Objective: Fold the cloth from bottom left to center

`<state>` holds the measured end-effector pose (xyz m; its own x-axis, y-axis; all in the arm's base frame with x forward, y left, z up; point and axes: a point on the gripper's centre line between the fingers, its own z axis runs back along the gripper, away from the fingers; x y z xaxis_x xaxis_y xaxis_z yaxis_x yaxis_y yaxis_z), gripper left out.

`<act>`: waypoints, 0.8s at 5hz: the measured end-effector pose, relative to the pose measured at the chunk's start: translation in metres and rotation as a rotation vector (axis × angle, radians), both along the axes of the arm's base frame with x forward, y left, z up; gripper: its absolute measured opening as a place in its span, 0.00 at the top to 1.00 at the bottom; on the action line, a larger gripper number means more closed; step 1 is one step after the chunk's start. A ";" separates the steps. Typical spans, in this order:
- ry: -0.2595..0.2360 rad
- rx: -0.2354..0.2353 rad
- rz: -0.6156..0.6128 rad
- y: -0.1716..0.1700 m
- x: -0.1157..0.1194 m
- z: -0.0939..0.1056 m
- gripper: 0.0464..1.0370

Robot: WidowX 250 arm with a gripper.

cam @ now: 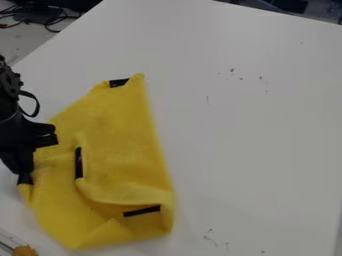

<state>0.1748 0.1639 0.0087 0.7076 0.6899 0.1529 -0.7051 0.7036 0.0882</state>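
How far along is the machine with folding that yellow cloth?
Partway, I'd say. Done: a flap of the yellow cloth lies folded over near its middle, with a black strip at its edge. In hand: the gripper is at the cloth's left edge; whether it grips is unclear. Left: bringing the lower left part to the center.

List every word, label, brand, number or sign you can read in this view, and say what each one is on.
There is no readable text.
Yellow cloth: no lettering or numbers; the black strips on it look plain.
White table: no words, only small dark marks that form no letters or digits.
Black robot arm: no label that can be made out.
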 end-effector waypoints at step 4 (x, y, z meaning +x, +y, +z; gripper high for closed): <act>-0.014 0.106 -0.183 -0.085 0.055 0.042 0.98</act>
<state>0.2294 0.0789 0.0507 0.8171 0.5293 0.2285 -0.5677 0.8077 0.1591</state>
